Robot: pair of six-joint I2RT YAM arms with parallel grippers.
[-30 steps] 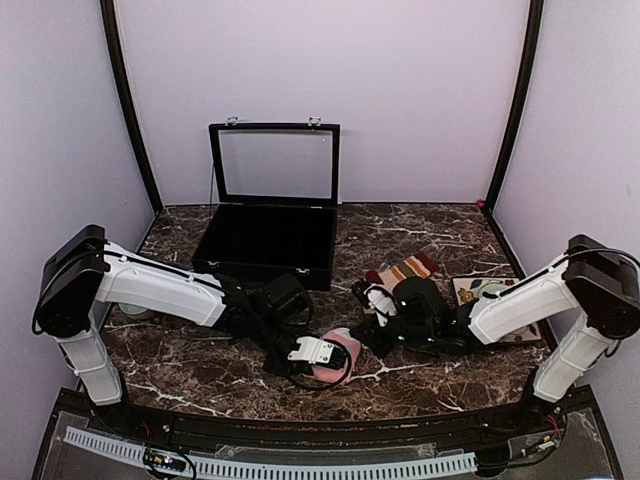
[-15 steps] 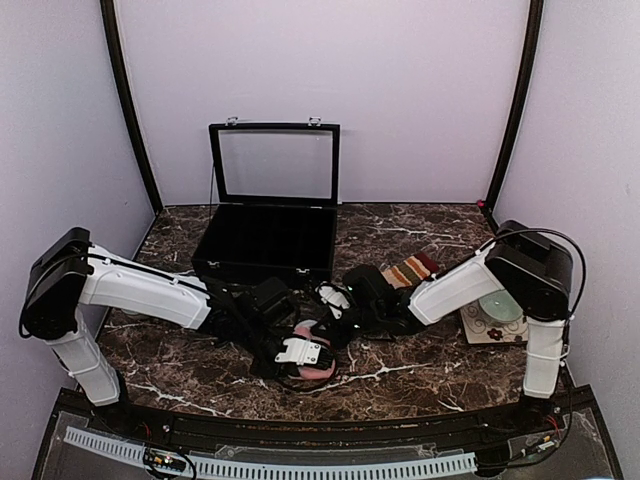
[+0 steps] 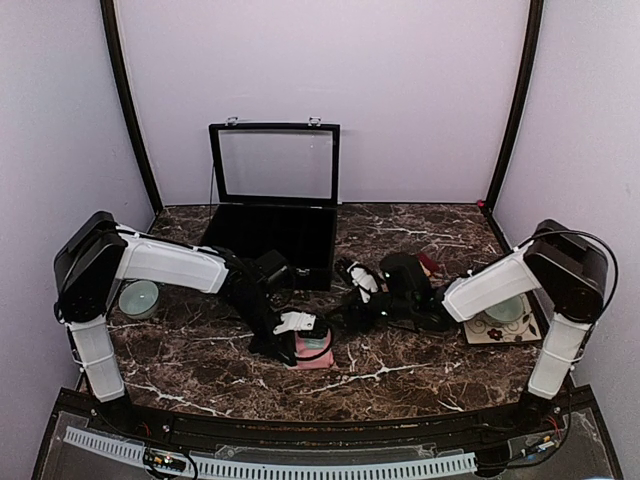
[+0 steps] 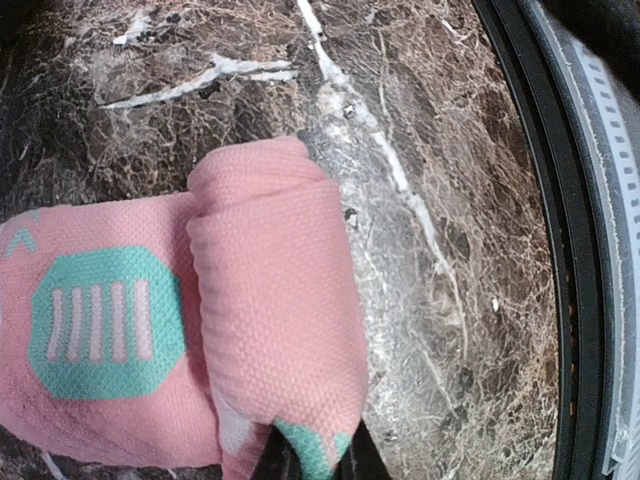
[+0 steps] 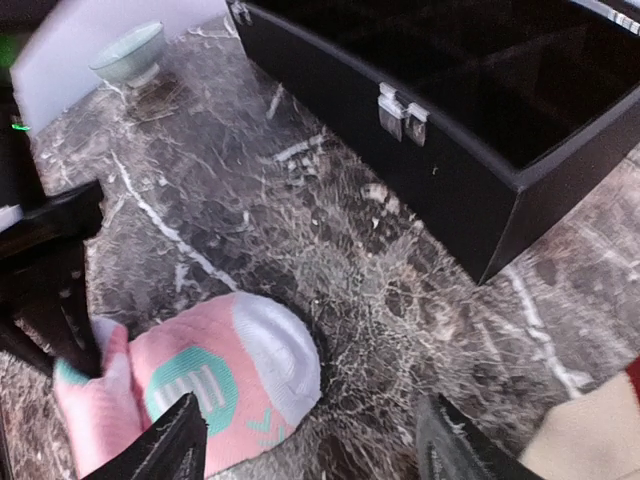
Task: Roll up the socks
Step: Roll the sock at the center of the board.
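Observation:
The pink sock (image 4: 265, 300) with mint-teal patches lies folded over on the marble, a thick roll at one end. My left gripper (image 4: 315, 455) is shut on the end of that roll. From above, the left gripper (image 3: 303, 342) covers most of the pink sock (image 3: 322, 358). My right gripper (image 5: 315, 440) hangs open just over the sock's pale grey toe (image 5: 280, 355), touching nothing; from above the right gripper (image 3: 342, 312) is right of the left one. The tan striped sock (image 5: 590, 440) shows only at a corner; its maroon cuff (image 3: 430, 262) peeks out behind the right arm.
An open black case (image 3: 268, 245) with its raised lid (image 3: 275, 165) stands at the back centre, close behind both grippers; its latch (image 5: 403, 112) faces the right wrist. A mint bowl (image 3: 140, 297) sits at left. Another bowl on a patterned mat (image 3: 490, 332) sits at right.
The right arm moved back a little near the pink sock and its jaws opened. The left gripper drew the pink sock slightly left, still holding it.

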